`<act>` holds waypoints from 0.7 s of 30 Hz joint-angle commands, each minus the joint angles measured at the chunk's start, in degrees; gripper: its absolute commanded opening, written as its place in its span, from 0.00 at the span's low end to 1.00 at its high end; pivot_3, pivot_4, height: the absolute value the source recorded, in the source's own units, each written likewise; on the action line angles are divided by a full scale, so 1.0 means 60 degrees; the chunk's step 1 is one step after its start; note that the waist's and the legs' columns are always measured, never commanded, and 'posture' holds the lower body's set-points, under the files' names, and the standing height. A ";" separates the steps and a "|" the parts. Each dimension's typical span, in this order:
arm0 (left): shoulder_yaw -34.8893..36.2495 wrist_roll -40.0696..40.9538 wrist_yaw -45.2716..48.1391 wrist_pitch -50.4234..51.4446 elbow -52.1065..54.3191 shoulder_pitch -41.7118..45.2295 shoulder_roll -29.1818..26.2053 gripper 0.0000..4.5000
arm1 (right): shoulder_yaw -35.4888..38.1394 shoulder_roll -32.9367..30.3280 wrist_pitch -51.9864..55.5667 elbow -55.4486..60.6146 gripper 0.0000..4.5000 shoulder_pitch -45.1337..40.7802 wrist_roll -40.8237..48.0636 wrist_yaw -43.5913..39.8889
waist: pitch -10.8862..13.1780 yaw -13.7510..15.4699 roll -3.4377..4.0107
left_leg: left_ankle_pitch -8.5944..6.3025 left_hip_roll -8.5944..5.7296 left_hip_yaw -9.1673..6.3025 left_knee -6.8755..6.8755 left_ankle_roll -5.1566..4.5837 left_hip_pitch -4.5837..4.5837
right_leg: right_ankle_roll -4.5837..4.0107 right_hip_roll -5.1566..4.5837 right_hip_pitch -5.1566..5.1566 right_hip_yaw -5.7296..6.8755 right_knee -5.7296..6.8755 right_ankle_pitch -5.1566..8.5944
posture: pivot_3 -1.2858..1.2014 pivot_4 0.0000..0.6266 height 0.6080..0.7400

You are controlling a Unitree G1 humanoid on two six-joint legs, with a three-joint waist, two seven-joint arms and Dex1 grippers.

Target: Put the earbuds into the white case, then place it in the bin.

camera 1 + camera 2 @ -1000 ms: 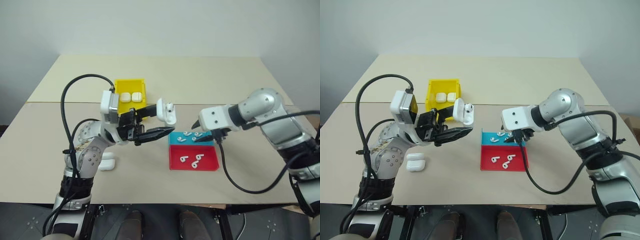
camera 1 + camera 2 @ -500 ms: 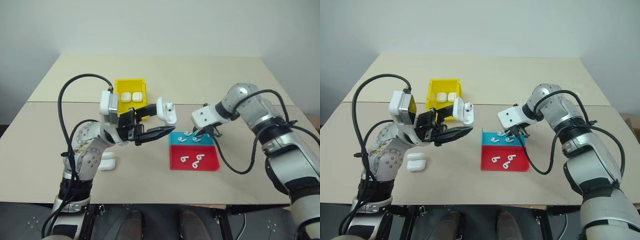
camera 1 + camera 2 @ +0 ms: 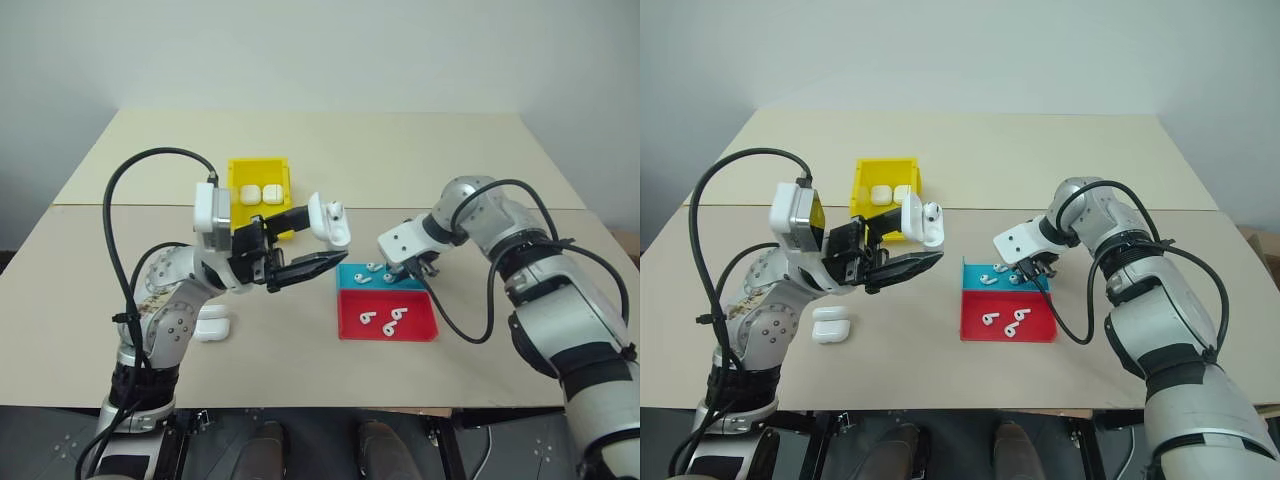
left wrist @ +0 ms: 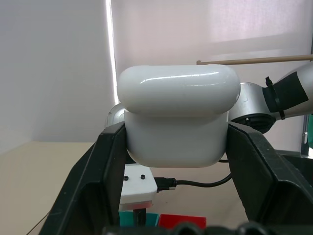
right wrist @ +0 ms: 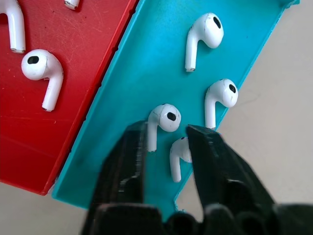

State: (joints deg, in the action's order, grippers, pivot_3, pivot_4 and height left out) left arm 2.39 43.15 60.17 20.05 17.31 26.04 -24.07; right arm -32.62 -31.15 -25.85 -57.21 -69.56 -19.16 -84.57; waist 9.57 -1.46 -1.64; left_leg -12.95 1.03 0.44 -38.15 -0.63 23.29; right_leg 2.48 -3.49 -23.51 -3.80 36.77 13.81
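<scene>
My left gripper point(image 3: 318, 242) is shut on the white case point(image 3: 328, 222) and holds it up above the table, left of the tray. The lid is flipped open, and one earbud point(image 3: 931, 211) sticks out of the case's top. In the left wrist view the case point(image 4: 178, 117) sits squeezed between both black fingers. My right gripper point(image 5: 166, 147) points down into the tray's blue half, open, its tips on either side of an earbud point(image 5: 164, 120). Several more earbuds lie around it point(image 5: 204, 29). The yellow bin point(image 3: 260, 162) stands behind the left gripper.
Two closed white cases point(image 3: 260, 192) lie inside the bin. Two more white cases lie on the table near my left arm. The blue-and-red tray point(image 3: 420, 325) holds further earbuds in its red half point(image 3: 396, 318). A cable loops from my right wrist past the tray.
My right arm has folded in and its gripper has tipped down closer over the blue half. The left gripper has kept still with the case.
</scene>
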 commanded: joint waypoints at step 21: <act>0.0071 0.0184 -0.0166 -0.0136 0.0448 -0.0080 0.0082 0.62 | 0.0139 0.0362 0.0116 -0.0488 0.47 -0.0222 -0.0605 0.0635 | 0.0001 -0.0161 0.0001 | 0.0000 0.0000 -0.0010 0.0005 0.0000 0.0000 | -0.0001 0.0001 -0.0004 0.0001 0.0007 0.0000 | 0.52 0.24 1.00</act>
State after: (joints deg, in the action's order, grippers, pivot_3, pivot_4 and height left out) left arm 2.36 43.24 59.43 20.03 17.73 25.79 -23.79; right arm -32.46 -28.82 -25.44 -60.01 -69.83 -22.35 -81.06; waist 9.57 -2.43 -1.63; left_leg -12.95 1.02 0.38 -38.12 -0.62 23.28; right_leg 2.47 -3.49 -23.53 -3.80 36.82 13.80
